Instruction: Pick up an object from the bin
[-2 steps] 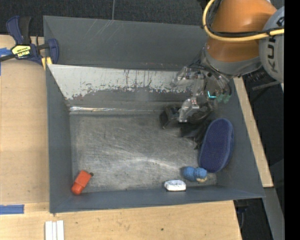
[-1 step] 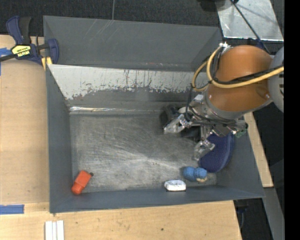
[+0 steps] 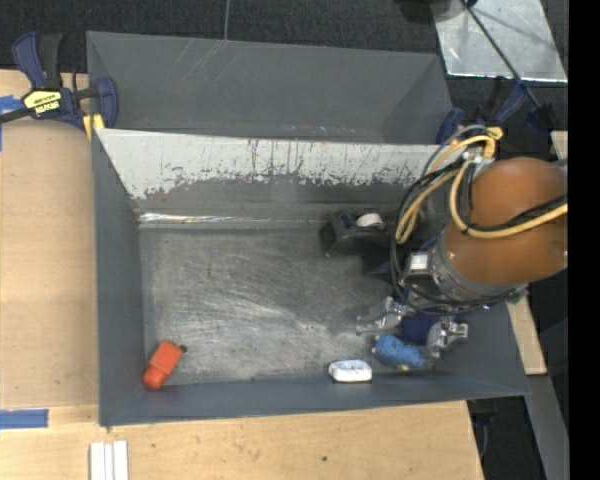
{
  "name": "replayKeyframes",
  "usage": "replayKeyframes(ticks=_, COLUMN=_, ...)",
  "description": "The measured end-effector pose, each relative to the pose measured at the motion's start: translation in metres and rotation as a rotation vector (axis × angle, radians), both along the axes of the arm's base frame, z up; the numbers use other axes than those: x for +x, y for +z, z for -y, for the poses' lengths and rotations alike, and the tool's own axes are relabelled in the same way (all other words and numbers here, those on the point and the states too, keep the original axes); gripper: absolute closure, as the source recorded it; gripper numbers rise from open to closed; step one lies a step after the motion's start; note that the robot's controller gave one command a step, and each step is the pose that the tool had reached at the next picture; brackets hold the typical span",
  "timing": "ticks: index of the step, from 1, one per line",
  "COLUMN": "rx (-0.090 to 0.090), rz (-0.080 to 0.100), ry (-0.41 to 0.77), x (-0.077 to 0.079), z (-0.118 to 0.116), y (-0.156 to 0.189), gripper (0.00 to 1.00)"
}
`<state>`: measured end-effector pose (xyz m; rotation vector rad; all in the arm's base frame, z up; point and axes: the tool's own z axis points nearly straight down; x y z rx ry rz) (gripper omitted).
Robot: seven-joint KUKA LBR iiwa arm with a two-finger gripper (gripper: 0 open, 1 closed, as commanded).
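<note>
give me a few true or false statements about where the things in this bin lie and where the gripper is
1. An orange thing lies in the lower left corner of the bin floor. True.
2. The gripper hangs over the orange thing. False: it is at the lower right of the bin, over a blue thing, far from the orange one.
3. A small white thing lies just left of the blue thing, by the bin's lower wall. True.
4. A black thing lies beside the orange thing. False: it lies near the upper wall, right of the middle, above the gripper in the view.
</note>
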<state>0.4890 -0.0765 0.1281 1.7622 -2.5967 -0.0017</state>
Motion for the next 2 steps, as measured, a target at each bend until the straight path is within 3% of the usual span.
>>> replayKeyframes(ticks=1, rx=0.0, rz=0.009, ry=-0.062, x=0.02, z=0.017, y=-0.057, gripper=0.0)
replayKeyframes(ticks=2, rx=-0.002, rz=0.015, ry=-0.235, x=0.006, z=-0.003, y=-0.054, gripper=0.0)
